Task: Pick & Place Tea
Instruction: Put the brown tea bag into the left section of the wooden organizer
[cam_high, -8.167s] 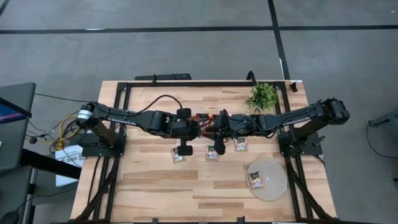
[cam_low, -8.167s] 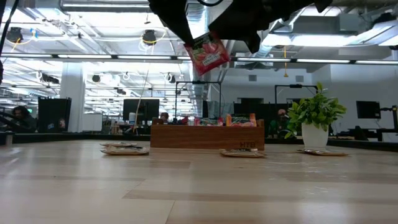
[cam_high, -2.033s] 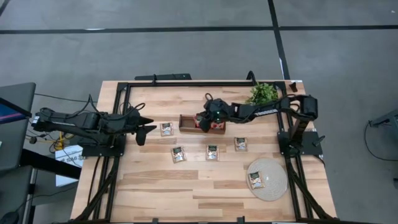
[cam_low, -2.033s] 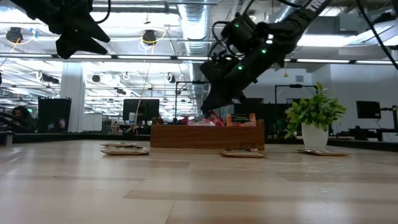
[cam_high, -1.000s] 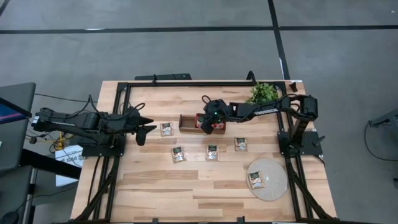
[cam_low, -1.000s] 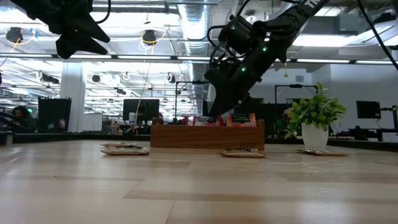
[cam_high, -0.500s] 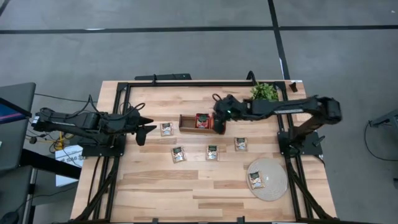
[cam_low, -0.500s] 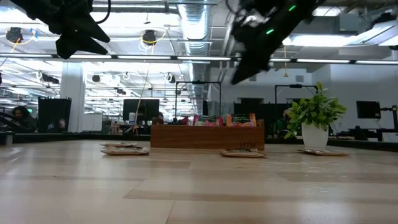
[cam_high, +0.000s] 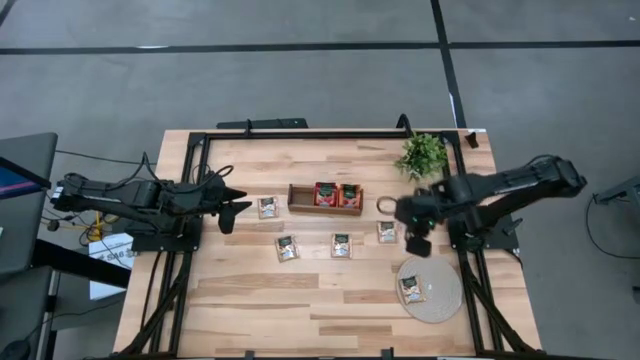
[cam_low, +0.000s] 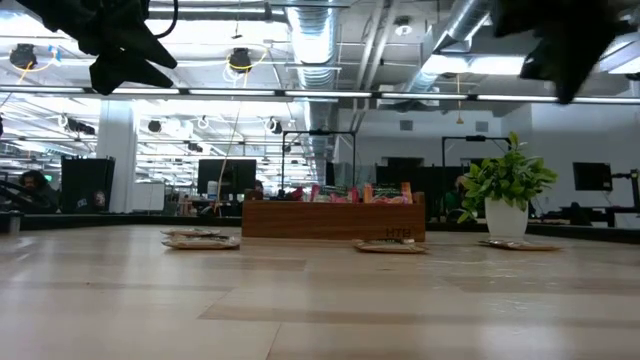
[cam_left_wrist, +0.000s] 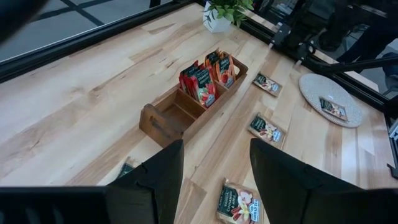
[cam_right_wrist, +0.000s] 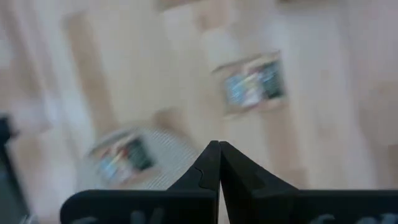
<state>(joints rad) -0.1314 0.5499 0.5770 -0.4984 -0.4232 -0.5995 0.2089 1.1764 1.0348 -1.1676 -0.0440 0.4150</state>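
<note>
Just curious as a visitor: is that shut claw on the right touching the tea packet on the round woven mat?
Apart. The high view shows the right gripper above the woven mat's upper edge, with bare mat between it and the sachet.

Both arms raised off the desk, left claw spread, right claw pinched closed.

The left arm stretches flat along the desk's left edge, reaching inward from its base, and its claw (cam_high: 232, 205) hangs with both fingers (cam_left_wrist: 158, 180) set wide apart and nothing between them; from the low view it sits high above the surface. The right arm bends in from its base at the desk's right edge, elbow out past that edge, forearm angled toward the middle, with its claw (cam_high: 415, 240) pointing down near the right side. Its two fingers (cam_right_wrist: 205, 171) meet tip to tip with no gap, and they clasp nothing.
</note>
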